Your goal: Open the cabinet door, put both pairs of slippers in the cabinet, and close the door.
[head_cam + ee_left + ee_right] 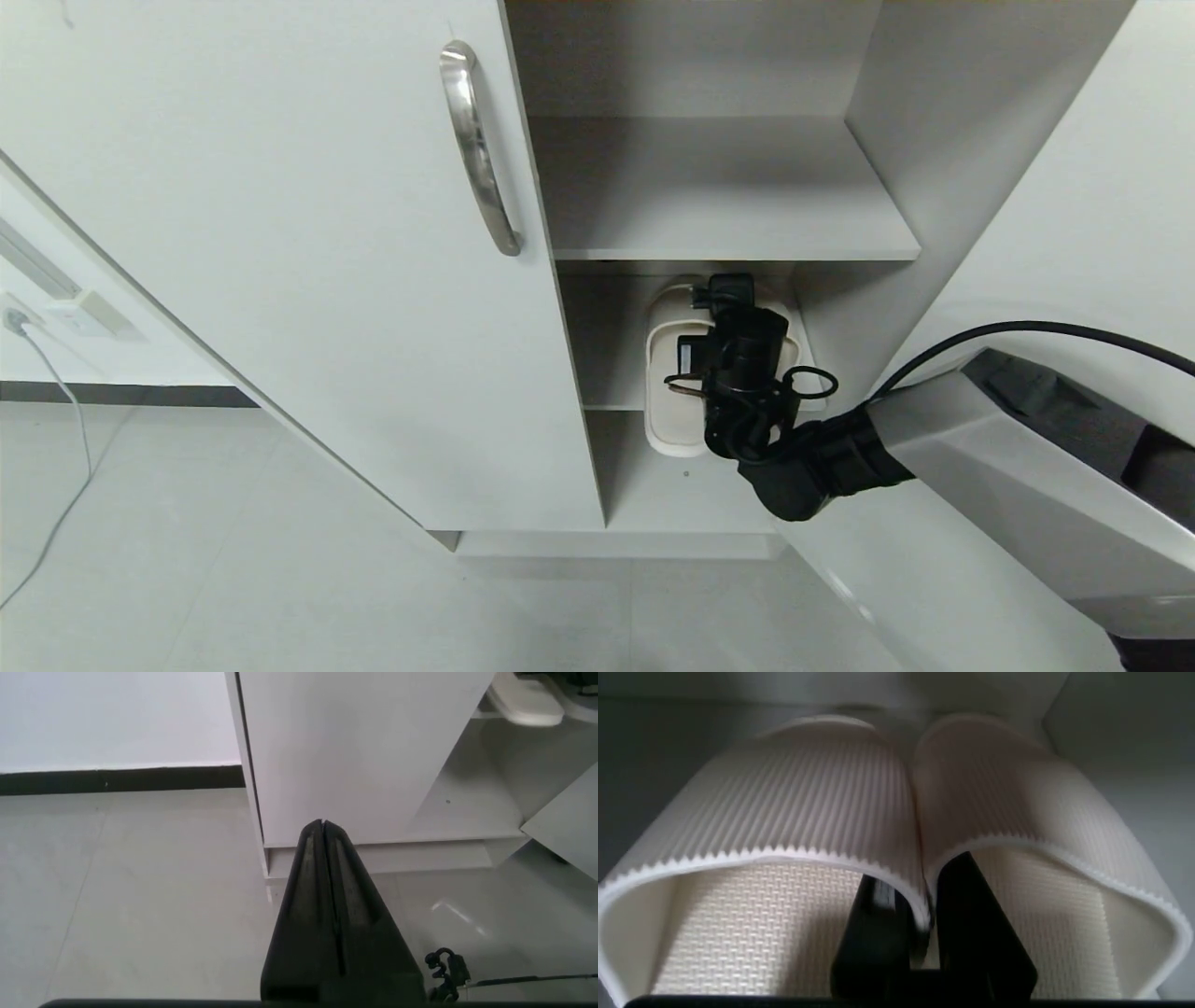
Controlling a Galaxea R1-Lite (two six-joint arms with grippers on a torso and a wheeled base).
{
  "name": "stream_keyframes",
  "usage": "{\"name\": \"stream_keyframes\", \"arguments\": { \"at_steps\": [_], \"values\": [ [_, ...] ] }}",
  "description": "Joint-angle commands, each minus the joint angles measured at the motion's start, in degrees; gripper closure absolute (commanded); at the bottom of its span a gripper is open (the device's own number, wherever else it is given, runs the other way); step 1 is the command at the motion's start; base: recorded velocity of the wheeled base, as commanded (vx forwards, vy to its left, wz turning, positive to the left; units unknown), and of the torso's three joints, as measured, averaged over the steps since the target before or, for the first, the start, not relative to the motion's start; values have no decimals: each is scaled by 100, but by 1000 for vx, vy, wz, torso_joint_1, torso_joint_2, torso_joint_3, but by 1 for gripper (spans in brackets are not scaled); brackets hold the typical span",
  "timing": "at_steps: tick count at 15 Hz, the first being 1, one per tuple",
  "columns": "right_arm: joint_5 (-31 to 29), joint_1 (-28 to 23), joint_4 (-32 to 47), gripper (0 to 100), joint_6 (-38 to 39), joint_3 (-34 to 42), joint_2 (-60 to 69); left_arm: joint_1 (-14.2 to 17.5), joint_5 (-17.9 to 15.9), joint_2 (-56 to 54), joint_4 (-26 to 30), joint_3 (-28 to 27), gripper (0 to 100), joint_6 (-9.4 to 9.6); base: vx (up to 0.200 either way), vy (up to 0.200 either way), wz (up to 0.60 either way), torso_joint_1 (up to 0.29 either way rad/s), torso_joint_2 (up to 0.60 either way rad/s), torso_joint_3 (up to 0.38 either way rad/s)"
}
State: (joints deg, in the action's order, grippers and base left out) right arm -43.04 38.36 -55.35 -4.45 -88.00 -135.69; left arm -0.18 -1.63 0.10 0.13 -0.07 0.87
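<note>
Cabinet (934,140) lower shelf: slipper pair (667,420) toes inward, R jaws pinching both, L jaws closed.

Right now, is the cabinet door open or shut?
Open: the door stands swung aside, exposing the shelf and the slippers.

Cream slippers (665,425) sit on the middle shelf (611,373).

Head high, wrists low (shared cabinet (709,187))
</note>
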Motion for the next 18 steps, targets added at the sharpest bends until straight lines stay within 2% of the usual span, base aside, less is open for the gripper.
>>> {"name": "stream_keyframes", "arguments": {
  "at_steps": [1, 16, 17, 18],
  "values": [
    [-2, -83, 129, 100, -3, -411, -159, 1, 32, 8, -5, 7, 100, -7, 0, 0, 0, 0, 0, 0],
    [209, -250, 490, 100, -12, -841, -476, 1, 49, 8, -5, -1, 100, -16, 0, 0, 0, 0, 0, 0],
    [200, -250, 490, 0, -12, -841, -467, 1, 49, 8, -5, -1, 100, -16, 0, 0, 0, 0, 0, 0],
    [200, -250, 490, 0, -12, -824, -458, 1, 49, 8, -5, -1, 100, -16, 0, 0, 0, 0, 0, 0]
  ]
}}
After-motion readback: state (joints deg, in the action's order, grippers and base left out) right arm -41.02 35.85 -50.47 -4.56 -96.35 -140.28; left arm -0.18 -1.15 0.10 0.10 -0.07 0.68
